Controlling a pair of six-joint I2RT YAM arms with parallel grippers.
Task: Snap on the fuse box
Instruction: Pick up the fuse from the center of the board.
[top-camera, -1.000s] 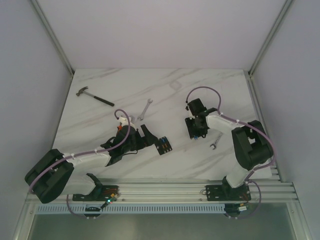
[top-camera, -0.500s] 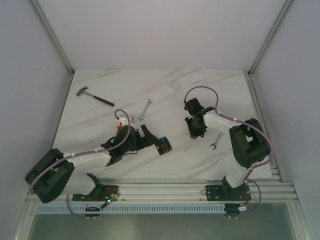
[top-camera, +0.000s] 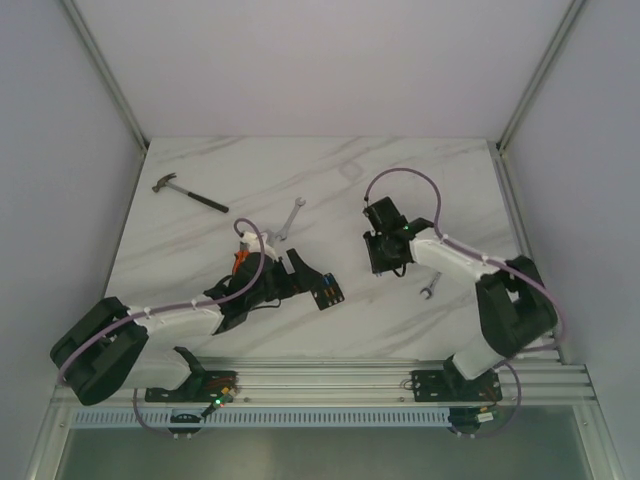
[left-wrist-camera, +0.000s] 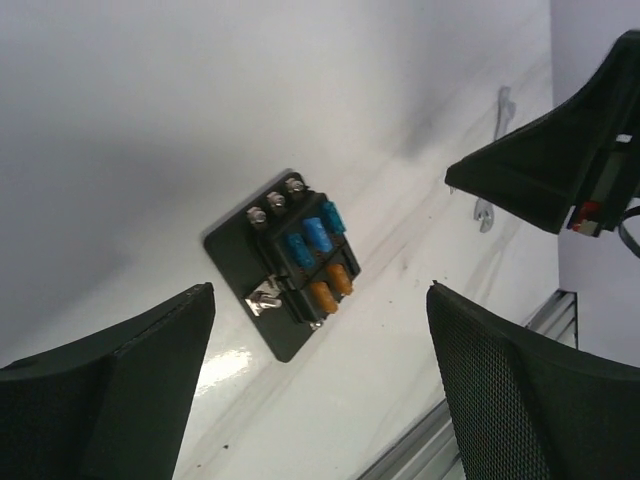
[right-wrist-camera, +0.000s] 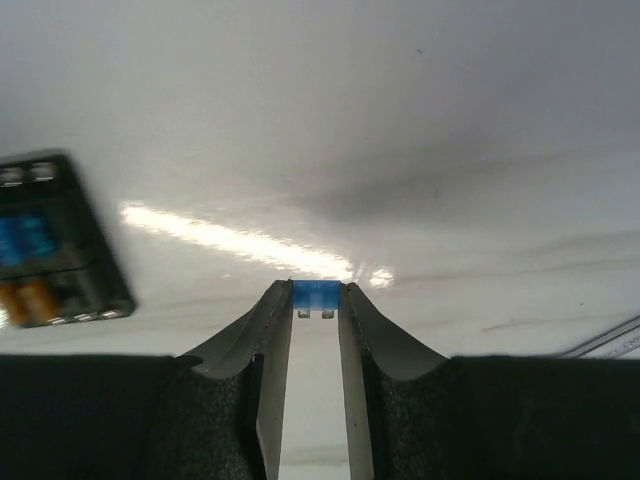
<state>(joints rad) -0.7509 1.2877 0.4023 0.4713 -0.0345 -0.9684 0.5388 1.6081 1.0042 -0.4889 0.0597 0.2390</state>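
Desk (top-camera: 180, 260): 1.
Fuse box (left-wrist-camera: 285, 265), black: 1.
Amber fuses (left-wrist-camera: 332, 288) seated in it: 2.
Blue fuses (left-wrist-camera: 318, 235) seated in it: at least 2.
Loose blue fuse (right-wrist-camera: 317, 294): 1.
Hammer (top-camera: 190, 194): 1.
Wrenches (top-camera: 290, 218) (top-camera: 431, 284): 2.

White marble-look table (top-camera: 420, 180) with grey veins, boxed in by plain pale walls: back wall (top-camera: 320, 60), left wall (top-camera: 40, 150), right wall (top-camera: 605, 150). Aluminium posts (top-camera: 100, 70) run up the back corners, and a slotted rail (top-camera: 330, 378) lines the near edge. Soft light, with one glare streak (right-wrist-camera: 240, 243) on the glossy top.
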